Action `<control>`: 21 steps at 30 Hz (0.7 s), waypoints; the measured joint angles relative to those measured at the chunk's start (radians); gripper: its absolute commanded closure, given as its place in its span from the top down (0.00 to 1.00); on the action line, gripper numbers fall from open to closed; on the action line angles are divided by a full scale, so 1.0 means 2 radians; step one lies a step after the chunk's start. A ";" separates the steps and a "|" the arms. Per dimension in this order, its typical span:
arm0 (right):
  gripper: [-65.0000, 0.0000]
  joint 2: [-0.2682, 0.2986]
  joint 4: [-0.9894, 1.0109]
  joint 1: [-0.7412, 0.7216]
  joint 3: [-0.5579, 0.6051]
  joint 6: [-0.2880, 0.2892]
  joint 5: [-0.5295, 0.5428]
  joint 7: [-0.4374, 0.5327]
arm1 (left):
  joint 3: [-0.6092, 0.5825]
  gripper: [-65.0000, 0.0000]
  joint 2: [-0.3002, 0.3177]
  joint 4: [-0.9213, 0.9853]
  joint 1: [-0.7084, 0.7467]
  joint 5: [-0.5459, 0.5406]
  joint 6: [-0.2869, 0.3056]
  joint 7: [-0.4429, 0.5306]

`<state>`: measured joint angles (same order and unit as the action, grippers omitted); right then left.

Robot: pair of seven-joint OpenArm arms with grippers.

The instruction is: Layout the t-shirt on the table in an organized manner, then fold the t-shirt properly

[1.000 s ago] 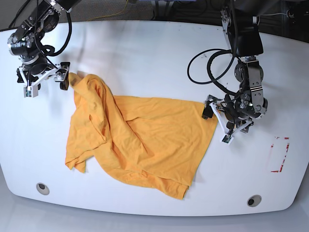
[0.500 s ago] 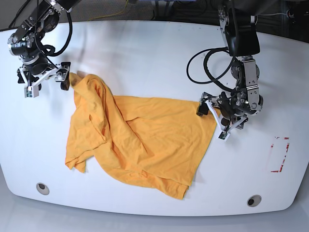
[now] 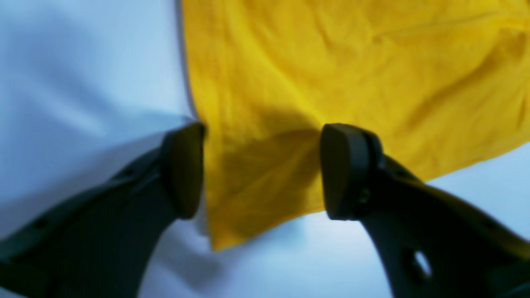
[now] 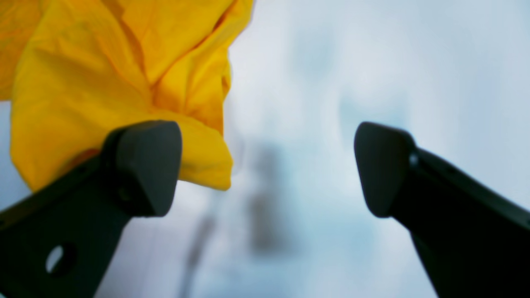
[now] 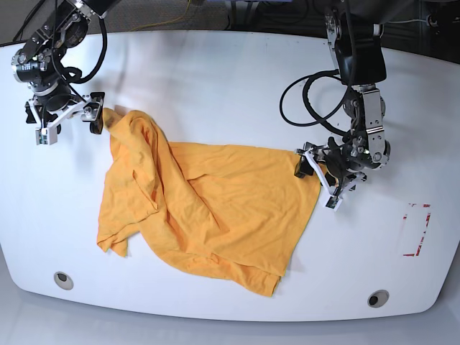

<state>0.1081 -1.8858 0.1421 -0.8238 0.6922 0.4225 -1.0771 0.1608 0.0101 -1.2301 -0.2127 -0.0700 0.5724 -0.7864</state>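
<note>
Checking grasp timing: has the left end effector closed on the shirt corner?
Apart. In the left wrist view the left end effector is open, its fingers straddling the shirt corner with fabric visible between them, not pinched.

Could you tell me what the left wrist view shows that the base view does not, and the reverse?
Only the left wrist view shows, close up, the t-shirt corner lying between the open left tool fingers, unpinched.

Only the base view shows the whole crumpled shirt, the right tool open at its far top corner, two grey grommets, and the red tape outline.

Both show the orange-yellow shirt on the white table with the left tool at its corner.
</note>
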 measured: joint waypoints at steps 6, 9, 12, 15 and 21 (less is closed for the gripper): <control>0.99 0.000 0.000 0.000 0.000 0.000 0.000 0.000 | -0.029 0.45 -0.005 0.000 0.004 -0.006 0.002 0.003; 0.99 0.000 0.000 0.000 0.000 0.000 0.000 0.000 | -0.034 0.44 -0.006 -0.001 0.007 -0.007 0.002 0.008; 0.99 0.000 0.000 0.000 0.000 0.000 0.000 0.000 | -0.035 0.44 -0.005 -0.002 0.008 -0.011 0.002 0.011; 0.99 0.000 0.000 0.000 0.000 0.000 0.000 0.000 | -0.036 0.44 -0.006 -0.012 0.011 -0.010 0.002 0.005; 0.99 0.000 0.000 0.000 0.000 0.000 0.000 0.000 | -0.037 0.35 -0.009 -0.033 0.019 -0.005 0.002 -0.008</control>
<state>0.1081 -1.8858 0.1429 -0.8242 0.6922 0.4225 -1.0771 0.0864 -0.0078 -1.2964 -0.1745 -0.0799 0.5766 -0.8017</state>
